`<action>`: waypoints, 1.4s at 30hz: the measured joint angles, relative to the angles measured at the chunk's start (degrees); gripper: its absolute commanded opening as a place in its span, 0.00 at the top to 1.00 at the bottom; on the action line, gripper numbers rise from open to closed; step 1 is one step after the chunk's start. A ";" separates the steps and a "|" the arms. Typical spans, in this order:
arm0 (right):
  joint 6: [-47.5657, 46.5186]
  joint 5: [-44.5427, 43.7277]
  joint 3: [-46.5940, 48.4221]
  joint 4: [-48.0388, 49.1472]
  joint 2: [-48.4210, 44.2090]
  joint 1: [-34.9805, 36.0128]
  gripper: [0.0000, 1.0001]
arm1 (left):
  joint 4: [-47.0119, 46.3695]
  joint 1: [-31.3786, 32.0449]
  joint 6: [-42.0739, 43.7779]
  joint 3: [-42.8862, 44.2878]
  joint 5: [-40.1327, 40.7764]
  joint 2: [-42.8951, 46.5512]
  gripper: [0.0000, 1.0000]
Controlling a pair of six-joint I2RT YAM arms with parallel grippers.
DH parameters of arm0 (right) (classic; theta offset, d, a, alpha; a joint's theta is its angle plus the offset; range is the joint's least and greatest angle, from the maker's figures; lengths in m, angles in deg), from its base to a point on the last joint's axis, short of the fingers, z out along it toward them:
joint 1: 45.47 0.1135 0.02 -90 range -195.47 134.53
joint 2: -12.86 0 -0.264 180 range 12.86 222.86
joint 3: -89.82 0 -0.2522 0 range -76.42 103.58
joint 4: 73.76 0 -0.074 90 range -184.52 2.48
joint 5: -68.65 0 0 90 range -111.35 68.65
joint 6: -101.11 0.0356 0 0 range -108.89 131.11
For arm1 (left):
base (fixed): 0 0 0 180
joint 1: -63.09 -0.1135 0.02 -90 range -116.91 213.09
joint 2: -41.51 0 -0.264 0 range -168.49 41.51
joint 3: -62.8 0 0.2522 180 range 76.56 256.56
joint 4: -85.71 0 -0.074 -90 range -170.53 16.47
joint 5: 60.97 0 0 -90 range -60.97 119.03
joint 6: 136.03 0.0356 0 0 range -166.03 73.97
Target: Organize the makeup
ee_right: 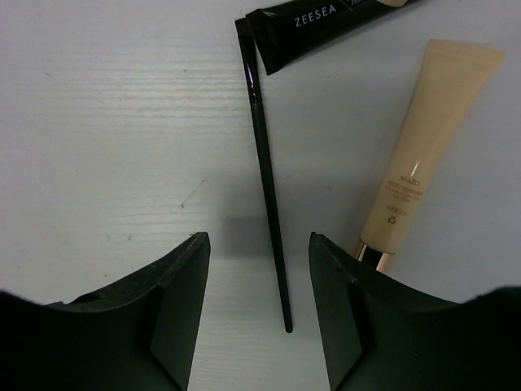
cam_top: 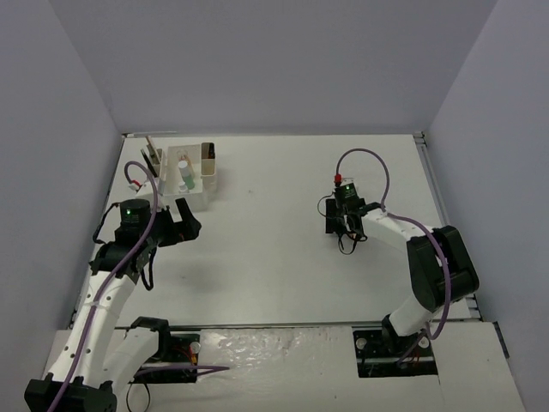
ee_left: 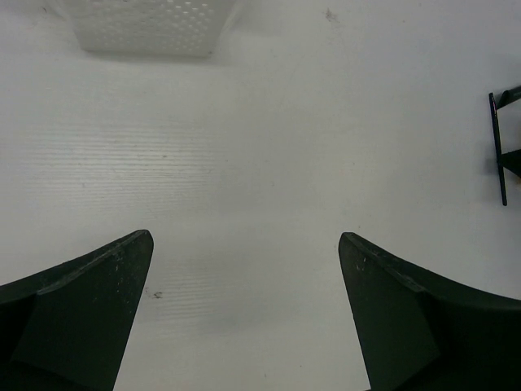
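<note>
Sitting in the white box (cam_top: 199,199) are a green bottle (cam_top: 186,183) and sticks (cam_top: 152,153).

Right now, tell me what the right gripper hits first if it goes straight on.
The right gripper points down at the table, jaws open either side of a thin black makeup stick. It would likely meet that stick or the table beside it first; depth is unclear.

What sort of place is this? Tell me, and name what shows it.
Probably a robot test cell: a white table boxed in by blank grey panels, with a left arm and right arm bolted at its near edge.
</note>
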 measured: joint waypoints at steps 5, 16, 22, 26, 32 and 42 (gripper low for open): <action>-0.88 0.99 0.89 0.02 4.48 -0.59 0.62 | 0.34 0.59 0.78 -0.25 -0.34 1.17 0.03; -1.20 1.87 4.41 2.27 8.51 -0.30 1.00 | 0.18 0.62 0.52 -0.25 -2.43 0.84 0.03; -0.72 1.86 5.72 3.87 9.92 6.32 1.00 | -0.89 2.64 -2.45 -0.25 -4.01 -0.80 0.03; 0.26 3.11 5.71 4.97 9.90 14.46 1.00 | -2.07 5.67 -5.80 -0.25 -4.16 -1.95 0.03; 2.26 3.26 1.32 16.37 3.97 26.92 1.00 | -3.88 9.44 -11.87 -0.20 -2.75 -2.82 0.04; 3.28 1.39 -3.79 37.92 -3.31 38.72 1.00 | -6.93 17.88 -18.21 2.21 2.02 -4.13 0.15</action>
